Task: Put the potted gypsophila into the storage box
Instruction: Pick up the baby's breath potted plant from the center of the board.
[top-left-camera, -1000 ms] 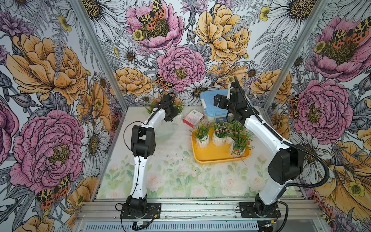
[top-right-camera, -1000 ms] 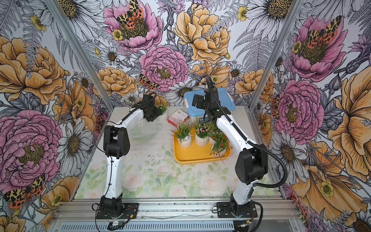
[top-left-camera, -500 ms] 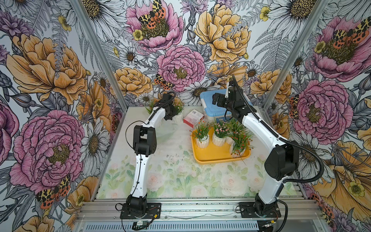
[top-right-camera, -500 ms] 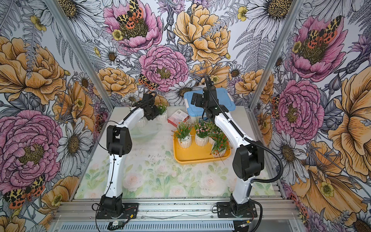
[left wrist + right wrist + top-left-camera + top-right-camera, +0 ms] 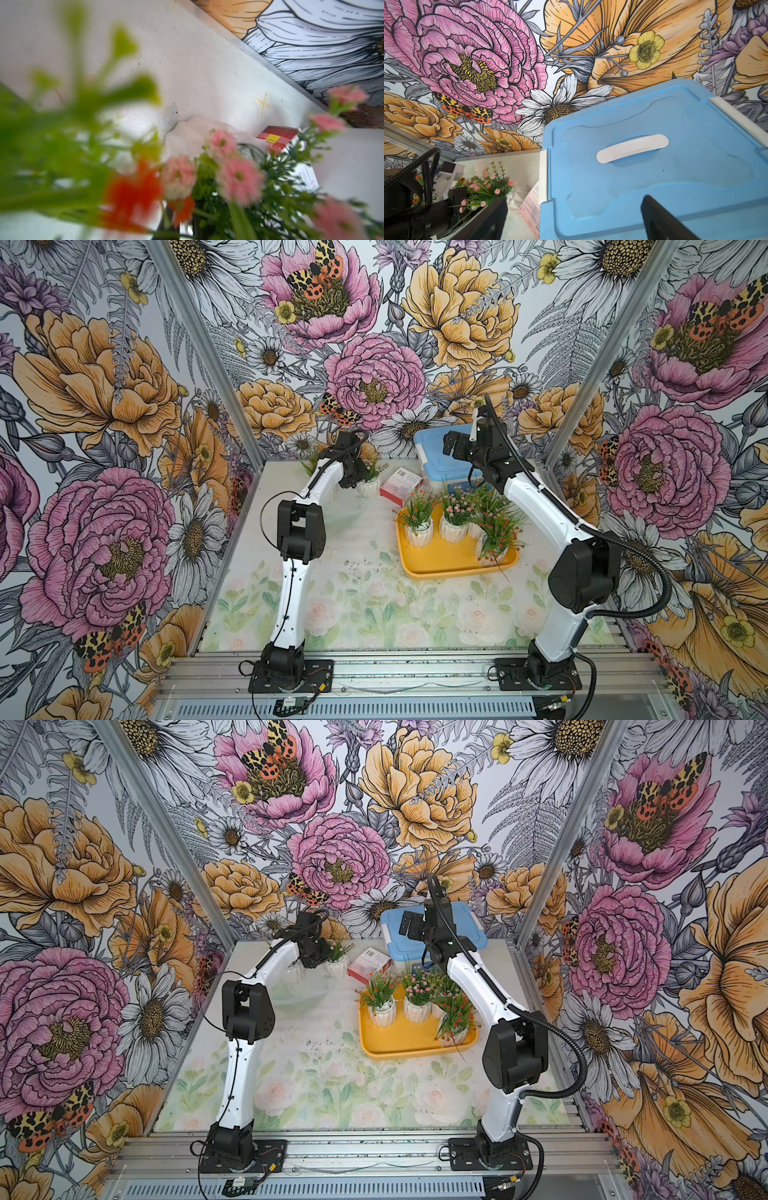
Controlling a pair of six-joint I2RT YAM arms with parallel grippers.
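Left tool (image 5: 358, 477), pinched shut, sits among sprigs of the potted gypsophila (image 5: 370, 487); right tool (image 5: 451, 444) gapes.

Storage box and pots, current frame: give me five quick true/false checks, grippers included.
1. The storage box already holds several upright potted gypsophila. True.
2. The right gripper is shut on a pot. False: it is open and empty, raised near the blue bin.
3. Every pot is in the storage box. False: a back pot stands on the table outside it, beside the left gripper.
4. A red carton lies on the table between that back pot and the blue bin. True.
5. The blue bin has its lid off. False: the lid is on.
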